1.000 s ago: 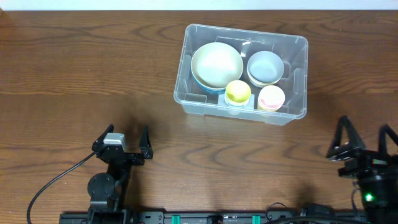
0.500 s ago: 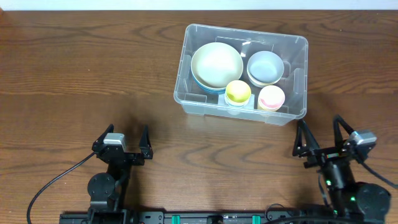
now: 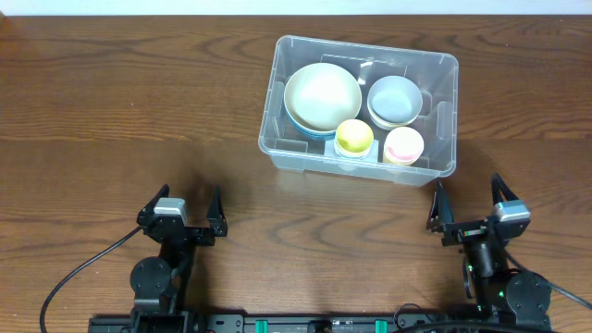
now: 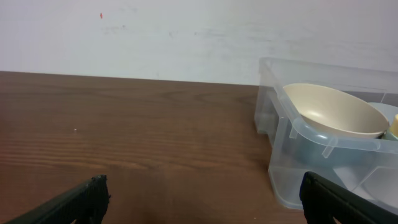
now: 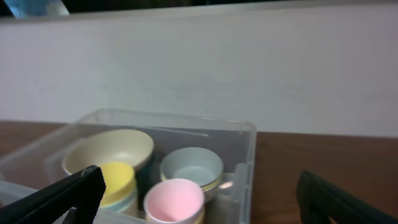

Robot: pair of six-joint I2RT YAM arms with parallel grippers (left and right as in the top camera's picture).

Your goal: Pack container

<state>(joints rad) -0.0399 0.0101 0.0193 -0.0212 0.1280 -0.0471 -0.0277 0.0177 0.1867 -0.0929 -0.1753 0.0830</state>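
Observation:
The clear plastic container (image 3: 442,111) stands at the back right of the wooden table. It holds a large cream bowl (image 3: 322,95), a pale blue bowl (image 3: 395,99), a small yellow cup (image 3: 354,137) and a small pink cup (image 3: 403,144). It also shows in the left wrist view (image 4: 292,174) and the right wrist view (image 5: 245,168). My left gripper (image 3: 181,209) is open and empty at the front left. My right gripper (image 3: 469,205) is open and empty, just in front of the container's right end.
The wooden table (image 3: 139,111) stretches to the left of the container. A black cable (image 3: 79,273) runs from the left gripper to the front edge. A white wall (image 4: 155,37) stands behind the table.
My right arm has swung in from the far right edge to the left, ending in front of the container's right end. The left arm and the container's contents have not moved.

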